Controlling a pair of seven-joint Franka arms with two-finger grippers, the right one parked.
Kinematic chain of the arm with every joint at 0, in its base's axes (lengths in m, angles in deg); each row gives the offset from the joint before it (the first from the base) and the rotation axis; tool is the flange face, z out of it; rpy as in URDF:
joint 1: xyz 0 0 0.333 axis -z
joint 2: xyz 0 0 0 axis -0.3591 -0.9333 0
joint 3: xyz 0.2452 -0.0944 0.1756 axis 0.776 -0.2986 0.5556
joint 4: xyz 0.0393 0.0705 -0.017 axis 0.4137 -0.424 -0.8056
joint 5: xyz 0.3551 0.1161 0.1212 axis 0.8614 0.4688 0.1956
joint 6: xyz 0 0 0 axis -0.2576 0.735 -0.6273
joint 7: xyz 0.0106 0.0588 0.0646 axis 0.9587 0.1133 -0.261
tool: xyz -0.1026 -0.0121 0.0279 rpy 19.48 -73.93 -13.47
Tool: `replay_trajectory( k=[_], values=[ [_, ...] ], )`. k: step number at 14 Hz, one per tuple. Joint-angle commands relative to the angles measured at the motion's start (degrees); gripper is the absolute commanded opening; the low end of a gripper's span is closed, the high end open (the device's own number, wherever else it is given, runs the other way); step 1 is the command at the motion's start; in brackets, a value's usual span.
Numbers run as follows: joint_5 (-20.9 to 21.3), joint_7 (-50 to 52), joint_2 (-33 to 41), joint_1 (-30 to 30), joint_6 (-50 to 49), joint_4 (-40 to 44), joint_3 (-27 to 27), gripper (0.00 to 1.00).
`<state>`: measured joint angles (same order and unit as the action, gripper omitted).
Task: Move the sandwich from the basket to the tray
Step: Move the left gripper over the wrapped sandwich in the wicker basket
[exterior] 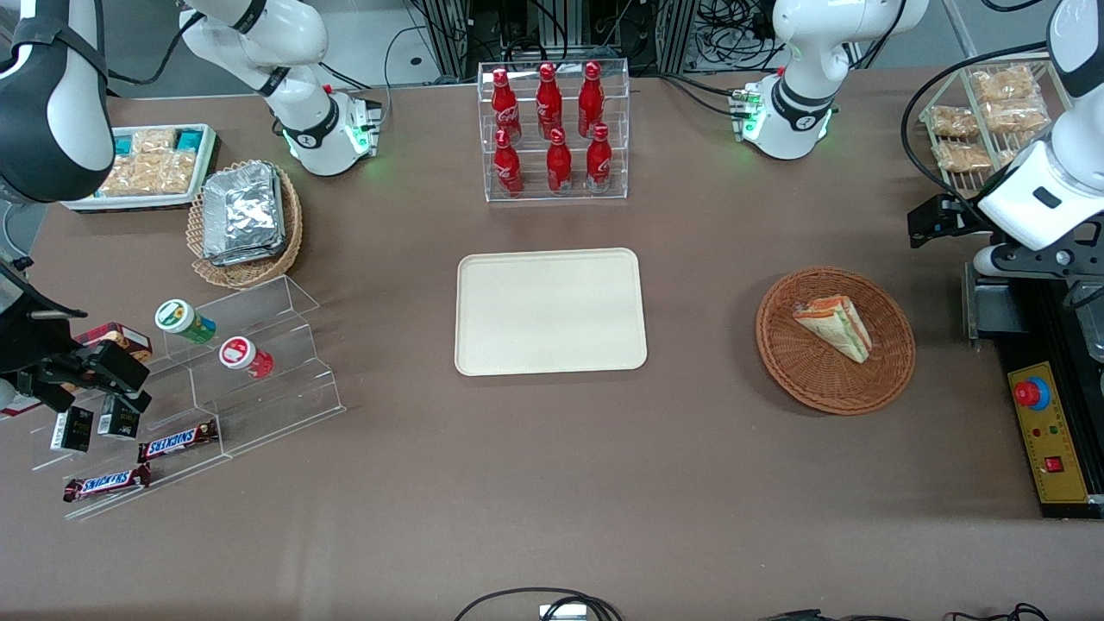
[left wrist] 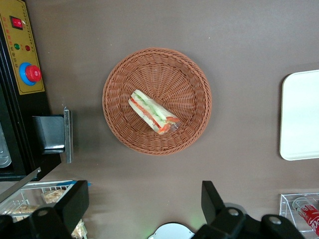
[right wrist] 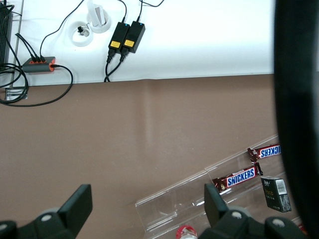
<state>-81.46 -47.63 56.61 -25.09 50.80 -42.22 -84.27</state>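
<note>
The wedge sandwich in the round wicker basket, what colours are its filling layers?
Red and green between pale bread on the sandwich; clearest in the left wrist view.

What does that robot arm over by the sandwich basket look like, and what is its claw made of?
The working arm has glossy white rounded shells with black joints and a black cable looping beside it. Its gripper, high above the basket, has two open black angular fingers. The base glows green.

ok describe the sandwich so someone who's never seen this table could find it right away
Start at the cream tray in the middle of the table and look toward the working arm's end, to the round reddish-brown wicker basket. The sandwich lies alone in it: a clear-wrapped triangular wedge of pale bread with red and green filling. The open gripper hangs high above, holding nothing.
</note>
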Motion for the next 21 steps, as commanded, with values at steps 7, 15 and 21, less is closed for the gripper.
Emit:
replay_trajectory(
  k=[7, 15, 21],
  values=[
    [1.82, 4.41, -0.01, 0.09, 3.04, -4.00, 0.58, 1.00],
    [1.55, 18.02, 2.53, -3.69, 25.53, -27.12, 0.49, 1.00],
    [1.55, 34.30, 0.08, -3.34, 37.94, -35.14, 0.32, 1.00]
  ],
)
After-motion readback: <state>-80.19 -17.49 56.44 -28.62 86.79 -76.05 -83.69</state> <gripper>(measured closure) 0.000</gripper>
